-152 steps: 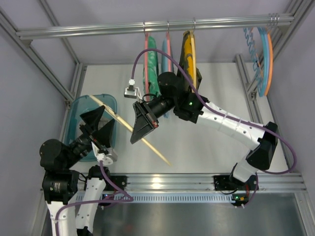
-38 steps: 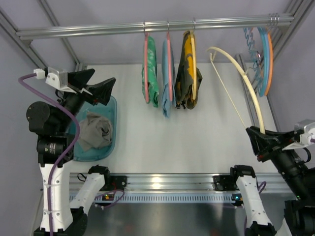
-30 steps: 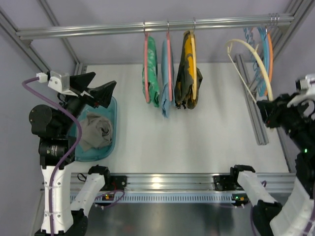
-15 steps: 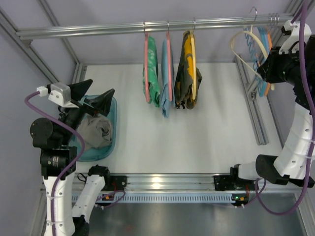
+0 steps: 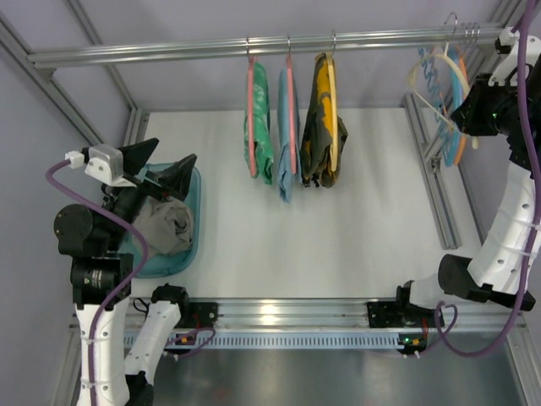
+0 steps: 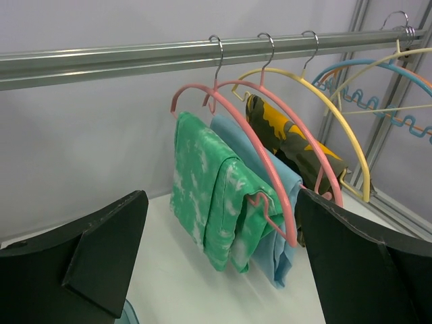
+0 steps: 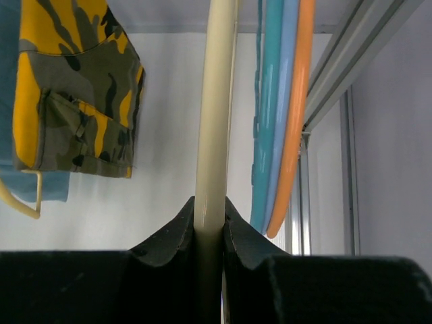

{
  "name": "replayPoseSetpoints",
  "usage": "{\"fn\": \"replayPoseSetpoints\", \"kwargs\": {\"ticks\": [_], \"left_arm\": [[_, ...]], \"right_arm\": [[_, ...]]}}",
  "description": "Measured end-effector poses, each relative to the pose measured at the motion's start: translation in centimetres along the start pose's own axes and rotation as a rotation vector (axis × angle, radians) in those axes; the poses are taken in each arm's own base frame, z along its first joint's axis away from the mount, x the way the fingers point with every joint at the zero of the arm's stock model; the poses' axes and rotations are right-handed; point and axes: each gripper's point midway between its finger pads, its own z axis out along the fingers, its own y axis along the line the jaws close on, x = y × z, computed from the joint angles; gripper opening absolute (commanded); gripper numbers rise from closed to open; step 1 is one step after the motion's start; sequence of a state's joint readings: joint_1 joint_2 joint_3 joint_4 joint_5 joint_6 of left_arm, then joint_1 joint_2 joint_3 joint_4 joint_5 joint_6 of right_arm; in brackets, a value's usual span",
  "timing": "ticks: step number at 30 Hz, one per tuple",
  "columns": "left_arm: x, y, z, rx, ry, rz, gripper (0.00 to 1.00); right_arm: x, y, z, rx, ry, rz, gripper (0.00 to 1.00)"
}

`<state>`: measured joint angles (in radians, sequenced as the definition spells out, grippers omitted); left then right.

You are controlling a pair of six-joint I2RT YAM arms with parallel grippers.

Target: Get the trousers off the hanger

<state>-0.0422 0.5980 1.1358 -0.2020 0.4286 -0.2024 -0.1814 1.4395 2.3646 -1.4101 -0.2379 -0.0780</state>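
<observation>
The right gripper (image 7: 209, 226) is seen clenched on the hanger (image 7: 214, 101); the cream hoop is pinched between its two fingers and runs straight away from them. Just to the right of this gripper, the blue hangers (image 7: 273, 101) and an orange hanger (image 7: 300, 101) are hung side by side, close to the held hoop. To its left, somewhat apart, the yellow-and-black patterned garment (image 7: 74, 88) is hung. In the overhead view the gripper is raised high at the far right end of the rail (image 5: 169, 49), with the hanger's small metal hook (image 5: 452, 19) right at the rail; whether it is caught on the rail cannot be told. No cloth is carried by the hanger.

The left gripper (image 5: 169, 159) is released, its jaws spread wide with nothing between them. The trousers (image 5: 165, 227) are found directly beneath it, crumpled in a grey heap inside a teal basin (image 5: 197, 241) on the tabletop (image 5: 338, 237). Ahead of this gripper, the pink hangers (image 6: 270, 169) and a green garment (image 6: 209, 196) are seen on the rail.
</observation>
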Motion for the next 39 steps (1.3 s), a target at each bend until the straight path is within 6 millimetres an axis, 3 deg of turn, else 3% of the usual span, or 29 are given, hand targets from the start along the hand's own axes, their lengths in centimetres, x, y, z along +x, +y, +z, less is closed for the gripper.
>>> {"fn": "replayPoseSetpoints", "kwargs": {"ticks": [5, 13, 21, 25, 27, 28, 35, 36, 39], "left_arm": [[0.1, 0.0, 0.0, 0.0, 0.001, 0.007, 0.98], [0.6, 0.2, 0.1, -0.002, 0.012, 0.01, 0.98], [1.2, 0.4, 0.1, -0.004, 0.025, 0.008, 0.98], [1.2, 0.4, 0.1, -0.004, 0.025, 0.008, 0.98], [1.2, 0.4, 0.2, -0.004, 0.025, 0.008, 0.98], [1.2, 0.4, 0.2, -0.004, 0.025, 0.008, 0.98], [2.4, 0.5, 0.6, 0.006, 0.071, -0.012, 0.98], [2.9, 0.7, 0.8, 0.001, 0.095, -0.023, 0.98], [4.0, 1.3, 1.6, -0.01, 0.156, -0.051, 0.98]], "right_arm": [[0.5, -2.1, 1.1, 0.036, 0.032, 0.057, 0.0], [0.8, -1.5, 1.3, -0.012, 0.036, 0.069, 0.0], [5.6, -1.5, 3.9, -0.035, 0.088, 0.078, 0.0], [6.3, -1.8, 4.9, -0.028, 0.072, 0.074, 0.27], [7.3, -1.9, 4.5, -0.011, 0.091, 0.078, 0.31], [7.8, -2.0, 4.2, 0.0, 0.098, 0.078, 0.4], [7.6, -2.3, 2.2, 0.053, 0.063, 0.048, 0.58], [7.6, -2.3, 2.0, 0.06, 0.058, 0.043, 0.66], [7.4, -2.2, 1.3, 0.066, 0.042, 0.032, 0.76]]}}
